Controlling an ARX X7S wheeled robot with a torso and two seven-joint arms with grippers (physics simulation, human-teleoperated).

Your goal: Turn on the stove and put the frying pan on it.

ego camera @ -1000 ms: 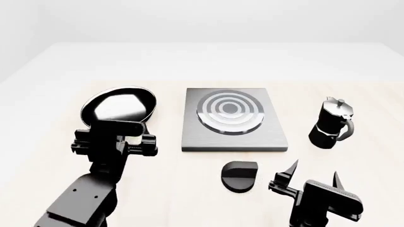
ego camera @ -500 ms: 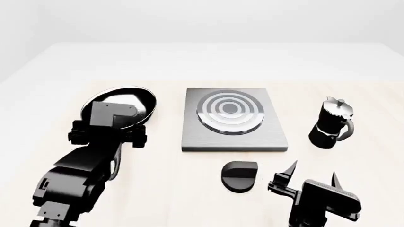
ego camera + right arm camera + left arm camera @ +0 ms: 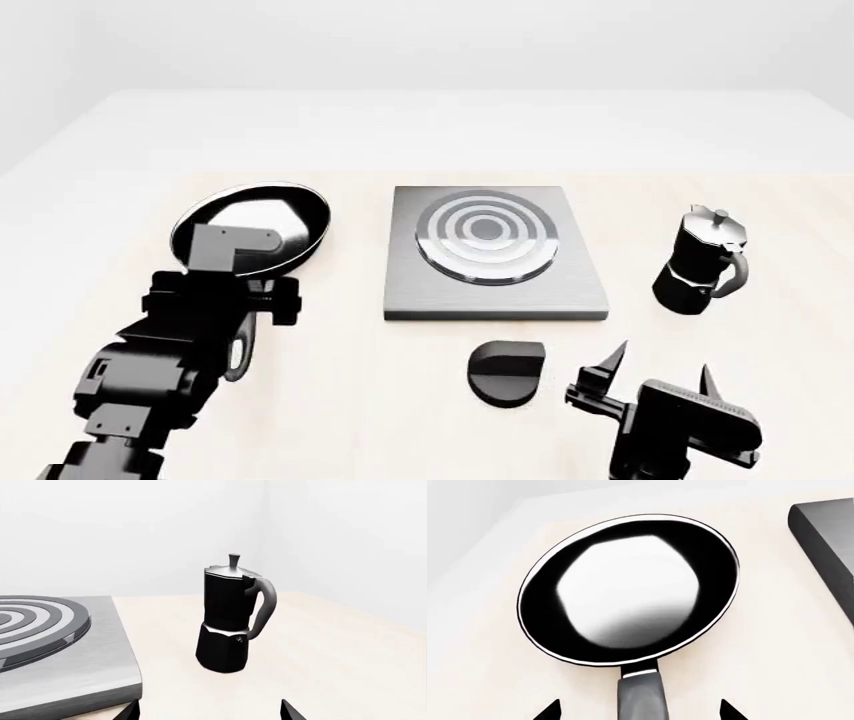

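While the left wrist camera looked down at the pale wooden table (image 3: pixel 800 650), the round shallow black frying pan with a glossy inside (image 3: pixel 627 587) filled most of its picture, its dark grey handle running between the two black fingertips (image 3: pixel 550 711) of the left gripper (image 3: pixel 639 711). Those tips stood wide apart on either side of the handle without touching it. A corner of the flat square grey metal stove (image 3: pixel 827 535) showed at one edge.

In the head view the pan (image 3: pixel 254 225) sat on the table (image 3: pixel 400 400) towards its left edge, just beside the stove (image 3: pixel 491 255) with its raised ring burner, which lay at the middle. The left gripper (image 3: pixel 220 295) hung over the pan's handle. A small black round knob (image 3: pixel 506 372) lay near the stove's front edge. A black moka pot (image 3: pixel 701 262) stood upright towards the right edge. The right gripper (image 3: pixel 661 385) hovered at the front edge, its fingers spread, holding nothing.

The right wrist view showed the moka pot (image 3: pixel 233 617) beside the stove's corner (image 3: pixel 67 650), with both fingertips (image 3: pixel 288 711) apart.
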